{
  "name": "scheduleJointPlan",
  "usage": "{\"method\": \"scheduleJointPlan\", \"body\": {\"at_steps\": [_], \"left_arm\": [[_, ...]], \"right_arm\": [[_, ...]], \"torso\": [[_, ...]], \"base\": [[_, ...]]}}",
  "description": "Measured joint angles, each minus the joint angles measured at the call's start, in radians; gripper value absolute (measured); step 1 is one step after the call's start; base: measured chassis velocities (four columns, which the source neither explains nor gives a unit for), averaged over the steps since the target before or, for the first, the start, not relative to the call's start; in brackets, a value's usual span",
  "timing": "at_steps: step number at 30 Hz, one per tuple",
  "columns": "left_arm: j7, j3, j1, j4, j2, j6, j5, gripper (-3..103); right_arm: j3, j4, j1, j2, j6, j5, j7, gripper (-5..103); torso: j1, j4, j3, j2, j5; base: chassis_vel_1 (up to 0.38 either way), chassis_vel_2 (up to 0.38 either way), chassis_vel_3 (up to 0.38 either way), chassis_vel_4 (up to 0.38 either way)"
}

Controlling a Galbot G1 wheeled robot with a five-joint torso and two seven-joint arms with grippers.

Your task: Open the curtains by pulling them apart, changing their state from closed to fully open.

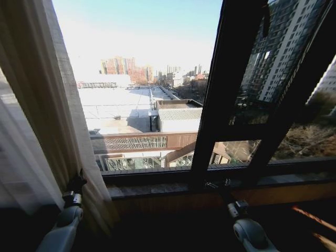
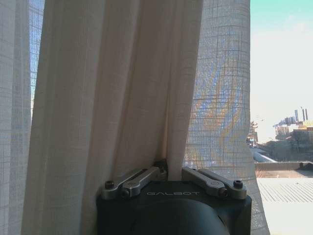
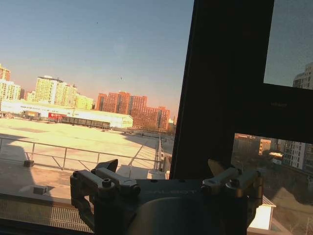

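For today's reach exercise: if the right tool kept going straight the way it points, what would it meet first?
Probably the black metal window frame post straight ahead of the open right tool, or the clear glass pane beside it; depth is unclear.

Cream-white sheer curtains (image 2: pixel 117 98) with fine grid weave, black window frame (image 1: pixel 226 94), black-and-silver left gripper (image 2: pixel 167 169)

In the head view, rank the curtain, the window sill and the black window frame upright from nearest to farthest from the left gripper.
1. Curtain: gathered at the left gripper, pinched in its fingers.
2. Window sill: to its right.
3. Black window frame upright: farther right.
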Motion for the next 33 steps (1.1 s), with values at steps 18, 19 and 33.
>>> {"method": "scheduleJointPlan", "body": {"at_steps": [18,19,33], "left_arm": [[-0.228,-0.081,-0.043,0.115,0.170,0.078,-0.088,0],[-0.255,-0.090,-0.062,0.152,0.192,0.088,-0.098,0],[-0.321,-0.113,-0.164,0.332,0.287,0.114,-0.114,0]], "right_arm": [[0.000,0.000,0.000,0.000,0.000,0.000,0.000,100],[0.000,0.000,0.000,0.000,0.000,0.000,0.000,100],[0.000,0.000,0.000,0.000,0.000,0.000,0.000,100]], "torso": [[0.000,0.0003,0.000,0.000,-0.0006],[0.000,0.0003,0.000,0.000,-0.0006],[0.000,0.0003,0.000,0.000,-0.0004]], "base": [[0.011,0.012,-0.013,-0.012],[0.000,0.000,0.000,0.000],[0.000,0.000,0.000,0.000]]}}
